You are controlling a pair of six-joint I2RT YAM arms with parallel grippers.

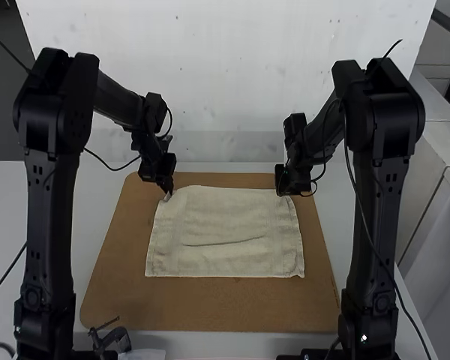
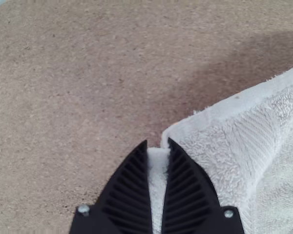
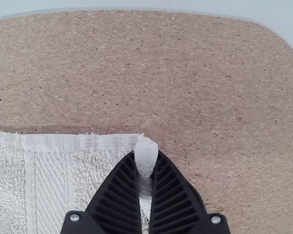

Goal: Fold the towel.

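The pale towel (image 1: 225, 232) lies spread on the brown board, with one crease across its middle. At its far left corner is my left gripper (image 1: 167, 193); at the far right corner is my right gripper (image 1: 281, 193). The left wrist view has the left gripper (image 2: 158, 146) shut on a pinched corner of the towel (image 2: 210, 156), its edge lifted a little beside the fingers. In the right wrist view, the right gripper (image 3: 146, 158) is shut on the other corner of the towel (image 3: 49, 170), a small tuft standing up between the fingertips.
The brown board (image 1: 210, 304) extends beyond the towel on the near side and both sides. A small dark object (image 1: 111, 337) stands at the near left edge of the board. Cables hang beside both arms.
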